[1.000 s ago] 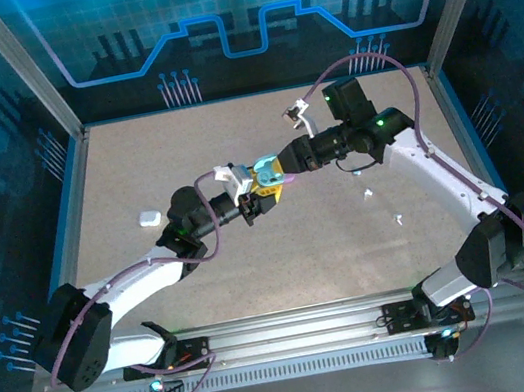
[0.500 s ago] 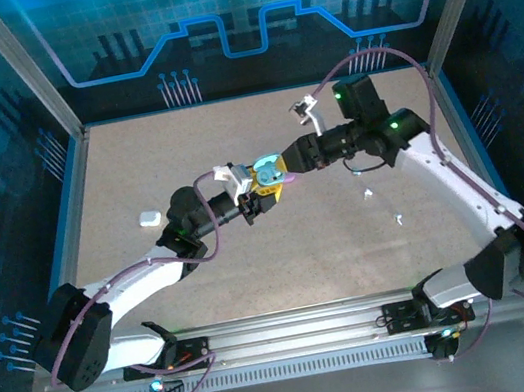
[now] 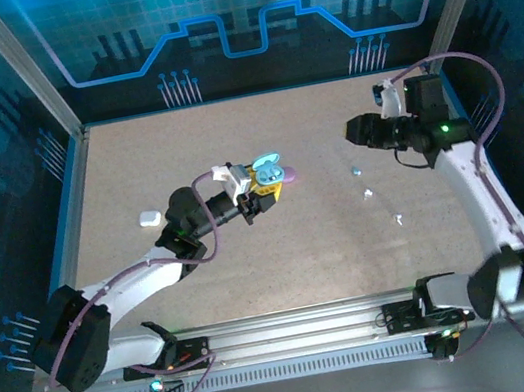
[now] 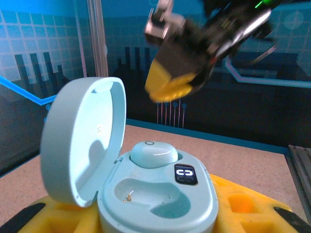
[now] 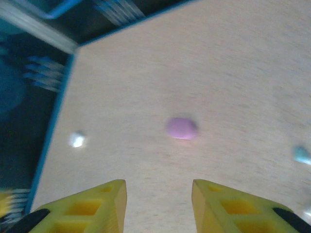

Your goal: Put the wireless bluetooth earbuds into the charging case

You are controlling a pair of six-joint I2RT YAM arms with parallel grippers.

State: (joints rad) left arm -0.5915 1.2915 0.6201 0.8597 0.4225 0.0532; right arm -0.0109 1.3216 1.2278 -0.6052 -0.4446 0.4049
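Clamping open pale-teal oval plastic charging case (image 4: 194, 201) in left gripper (image 3: 262, 197): one teal earbud (image 4: 154, 154) seated, one socket (image 4: 146, 194) empty. Holding right gripper (image 5: 159, 187) spread, empty, near loose pale buds (image 3: 367, 194), right.

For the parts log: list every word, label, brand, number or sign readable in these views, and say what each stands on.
White sign like "C" facing a mirrored "C": on the small black panel of the charging case, left wrist view.
Back wall panels: gear and circuit-line graphics, no words.
No brand name or number can be read anywhere else.
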